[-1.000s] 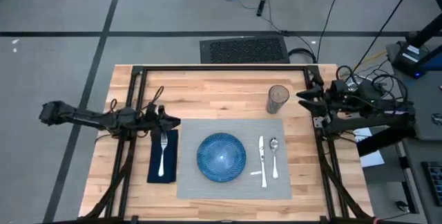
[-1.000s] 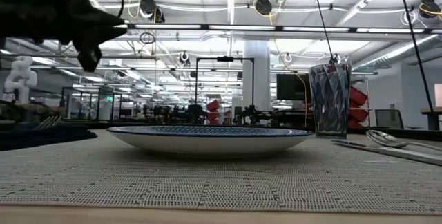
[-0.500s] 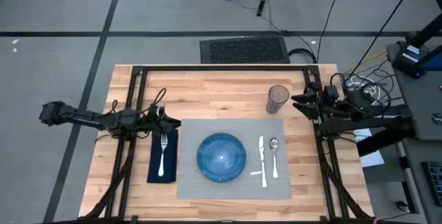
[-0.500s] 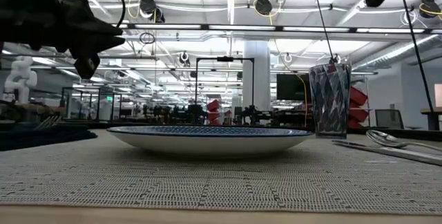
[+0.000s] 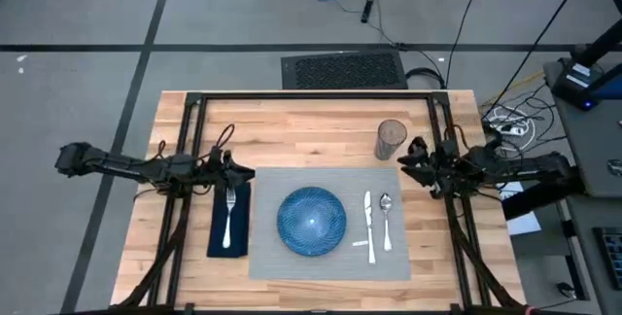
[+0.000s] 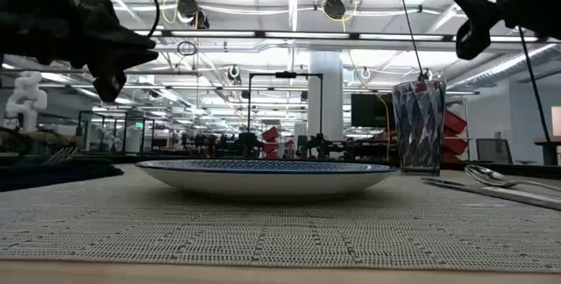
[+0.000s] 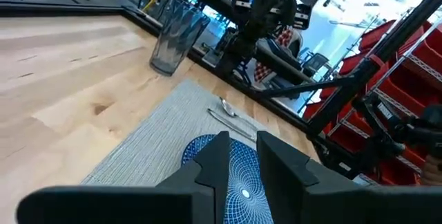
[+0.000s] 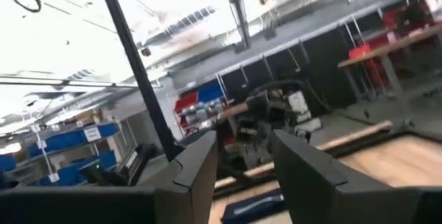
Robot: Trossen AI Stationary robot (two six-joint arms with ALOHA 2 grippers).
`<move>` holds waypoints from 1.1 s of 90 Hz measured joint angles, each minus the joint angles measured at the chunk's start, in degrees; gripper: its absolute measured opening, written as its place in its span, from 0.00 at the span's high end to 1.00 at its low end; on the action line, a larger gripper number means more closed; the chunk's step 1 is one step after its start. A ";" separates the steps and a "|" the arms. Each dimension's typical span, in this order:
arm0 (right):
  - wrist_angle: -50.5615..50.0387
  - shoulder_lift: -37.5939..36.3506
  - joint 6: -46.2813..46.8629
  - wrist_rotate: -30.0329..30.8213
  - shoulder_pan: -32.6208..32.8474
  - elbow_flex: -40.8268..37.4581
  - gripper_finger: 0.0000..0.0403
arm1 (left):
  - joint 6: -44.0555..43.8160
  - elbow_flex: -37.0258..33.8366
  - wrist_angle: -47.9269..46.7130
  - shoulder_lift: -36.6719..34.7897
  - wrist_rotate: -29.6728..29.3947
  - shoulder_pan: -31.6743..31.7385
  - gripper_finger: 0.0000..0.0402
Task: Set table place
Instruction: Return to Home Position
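Wood-strip table (image 5: 321, 125) fills the middle of the frame. At centre left, the left gripper (image 5: 245, 172) hovers over the top edge of a navy napkin (image 5: 216, 237) bearing a fork (image 5: 229, 218). Its fingers are slightly parted and empty. The grey placemat (image 5: 292, 184) lies at centre, carrying a blue plate (image 5: 311, 221), knife (image 5: 369, 223) and spoon (image 5: 386, 220). Above its upper right corner stands the cup (image 5: 391, 140). Just to the right is the right gripper (image 5: 408, 166), fingers apart, apparently holding nothing.

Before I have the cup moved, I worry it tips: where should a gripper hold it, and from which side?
Grip the cup around its mid wall, coming in level from the right, where the right gripper is nearest. It stands upright, tall and narrow, on bare table beyond the placemat, so a side hold should keep it steady.
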 joint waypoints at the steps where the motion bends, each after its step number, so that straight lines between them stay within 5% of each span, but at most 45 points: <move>1: -0.13 0.00 -0.06 -0.03 0.00 -0.01 0.68 | 0.00 0.00 -0.03 0.00 0.00 0.00 0.85; 99: -10.31 0.02 4.57 0.12 0.00 -0.01 0.68 | 2.93 -0.02 -6.36 0.01 -0.20 0.00 0.85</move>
